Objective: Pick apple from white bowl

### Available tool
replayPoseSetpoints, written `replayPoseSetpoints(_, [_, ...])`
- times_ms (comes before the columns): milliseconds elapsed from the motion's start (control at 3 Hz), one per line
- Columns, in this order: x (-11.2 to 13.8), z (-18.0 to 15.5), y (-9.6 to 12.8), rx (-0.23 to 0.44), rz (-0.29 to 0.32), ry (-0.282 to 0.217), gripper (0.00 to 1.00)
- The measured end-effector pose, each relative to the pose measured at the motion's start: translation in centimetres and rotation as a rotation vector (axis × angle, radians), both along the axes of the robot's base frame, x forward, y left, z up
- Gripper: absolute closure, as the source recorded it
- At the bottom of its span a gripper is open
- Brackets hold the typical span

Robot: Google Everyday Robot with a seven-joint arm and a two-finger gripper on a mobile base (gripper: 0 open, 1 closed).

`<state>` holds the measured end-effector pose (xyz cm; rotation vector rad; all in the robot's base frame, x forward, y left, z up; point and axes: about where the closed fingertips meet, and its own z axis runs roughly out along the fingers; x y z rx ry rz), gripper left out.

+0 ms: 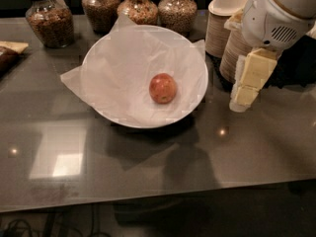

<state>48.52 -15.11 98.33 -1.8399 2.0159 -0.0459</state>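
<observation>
A small red-orange apple [163, 88] lies inside the large white bowl [103, 58], right of the bowl's middle, on crinkled white paper. The bowl stands on a dark glossy counter. My gripper [243, 94] hangs at the right, just beyond the bowl's right rim, above the counter. Its pale yellow fingers [254, 73] point down and to the left. It holds nothing and is apart from the apple.
Stacks of beige paper bowls and cups [224, 23] stand behind the gripper at the right. Several glass jars of grains [49, 19] line the back edge. A wrapped item [10, 53] lies at the far left. The counter's front edge runs along the bottom.
</observation>
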Motion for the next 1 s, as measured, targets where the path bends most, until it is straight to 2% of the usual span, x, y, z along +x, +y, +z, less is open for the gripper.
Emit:
replayPoseSetpoints(333, [1.4,-0.1,1.2,0.051,0.009,-0.018,0.0])
replayPoseSetpoints(1000, [4.8,-0.2,5.6,0.17,0.061,-0.049,0.02])
